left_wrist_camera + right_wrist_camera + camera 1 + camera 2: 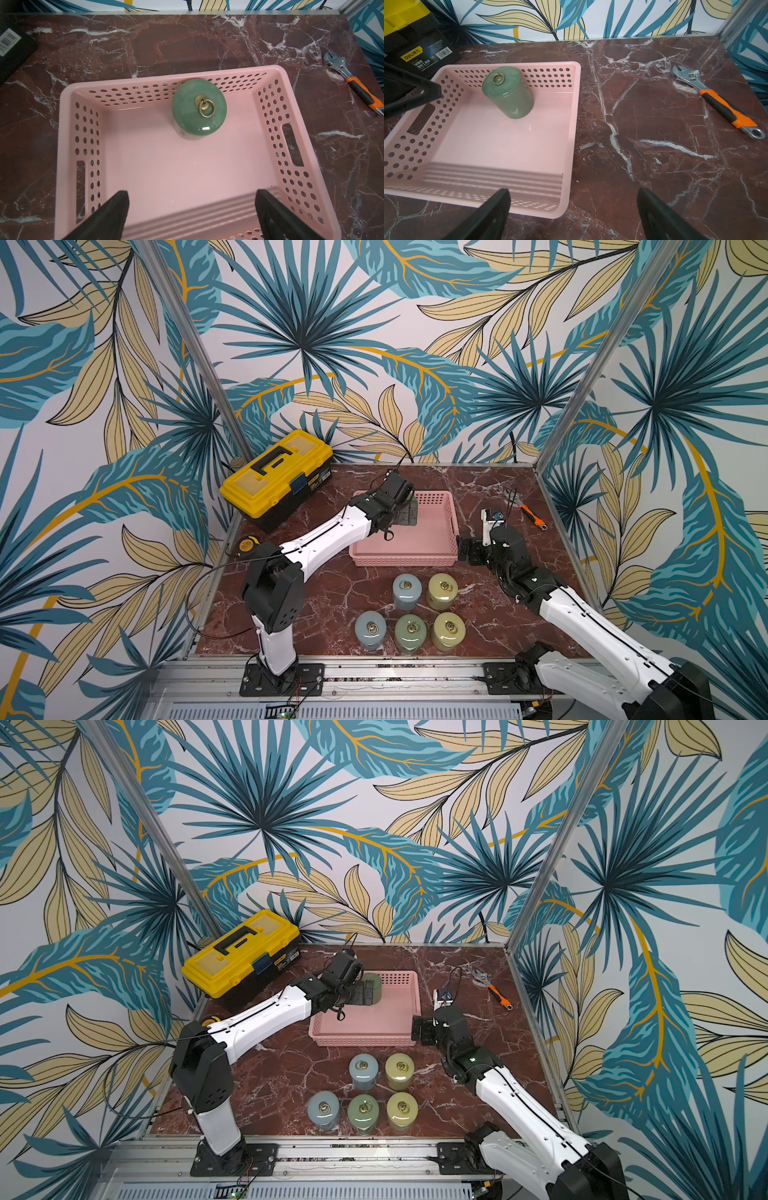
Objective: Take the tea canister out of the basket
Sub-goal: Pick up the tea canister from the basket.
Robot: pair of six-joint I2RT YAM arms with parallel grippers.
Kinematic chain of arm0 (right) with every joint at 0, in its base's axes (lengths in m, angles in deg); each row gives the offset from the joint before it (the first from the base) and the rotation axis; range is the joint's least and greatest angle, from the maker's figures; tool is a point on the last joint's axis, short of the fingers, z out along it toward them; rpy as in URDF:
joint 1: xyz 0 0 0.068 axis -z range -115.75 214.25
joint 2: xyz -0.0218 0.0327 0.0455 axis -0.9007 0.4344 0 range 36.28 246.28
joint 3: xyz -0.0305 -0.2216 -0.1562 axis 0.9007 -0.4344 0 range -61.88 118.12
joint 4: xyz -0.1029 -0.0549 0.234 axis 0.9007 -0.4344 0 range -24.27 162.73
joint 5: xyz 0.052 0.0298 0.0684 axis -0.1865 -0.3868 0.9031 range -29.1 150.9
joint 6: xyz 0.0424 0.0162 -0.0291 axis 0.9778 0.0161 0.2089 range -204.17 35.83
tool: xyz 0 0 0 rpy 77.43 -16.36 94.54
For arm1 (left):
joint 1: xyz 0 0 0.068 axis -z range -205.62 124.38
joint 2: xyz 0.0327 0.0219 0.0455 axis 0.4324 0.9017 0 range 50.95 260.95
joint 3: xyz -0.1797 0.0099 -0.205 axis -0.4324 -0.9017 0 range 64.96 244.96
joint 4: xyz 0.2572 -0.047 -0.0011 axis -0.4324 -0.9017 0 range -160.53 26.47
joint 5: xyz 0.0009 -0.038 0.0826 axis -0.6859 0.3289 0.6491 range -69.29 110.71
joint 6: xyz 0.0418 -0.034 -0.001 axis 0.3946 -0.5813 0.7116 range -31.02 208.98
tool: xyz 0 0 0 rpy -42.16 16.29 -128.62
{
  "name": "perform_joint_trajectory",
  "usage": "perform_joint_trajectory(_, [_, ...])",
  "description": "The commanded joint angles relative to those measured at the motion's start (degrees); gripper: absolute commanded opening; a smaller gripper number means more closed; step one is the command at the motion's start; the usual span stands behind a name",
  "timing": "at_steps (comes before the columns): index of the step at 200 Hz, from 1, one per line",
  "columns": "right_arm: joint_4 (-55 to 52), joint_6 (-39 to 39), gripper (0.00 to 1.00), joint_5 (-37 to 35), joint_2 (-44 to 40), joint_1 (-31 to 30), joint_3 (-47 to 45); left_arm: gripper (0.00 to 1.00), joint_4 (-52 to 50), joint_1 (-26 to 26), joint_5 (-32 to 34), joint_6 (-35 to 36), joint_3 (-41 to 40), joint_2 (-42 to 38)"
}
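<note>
the green tea canister [199, 108] stands upright inside the pink basket [66, 124], by its back wall; left fingers [112, 212] hover spread above, seemingly to straddle it; right fingers [492, 212] sit apart outside.

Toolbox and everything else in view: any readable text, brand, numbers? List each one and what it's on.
"deli 得力": yellow sticker on the black side of the toolbox, right wrist view.
Small print under the sticker: too small to read.
Barcode beside it: digits unreadable.
Wrench head markings: too blurred.
Tape measure label: too small.
Basket and tea canister: no text seen.
</note>
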Motion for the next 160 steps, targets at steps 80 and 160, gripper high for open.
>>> perform_joint_trajectory(80, [1.11, 0.40, 0.99, -1.63, -0.15, 0.22, -1.30, 1.00, -2.24, 0.20, 2.45, 1.84, 12.95, 11.32])
perform_joint_trajectory(160, [1.29, 0.24, 0.99, -1.61, -0.01, 0.21, -1.31, 1.00, -1.57, 0.12, 4.24, 4.55, 18.53, 17.13])
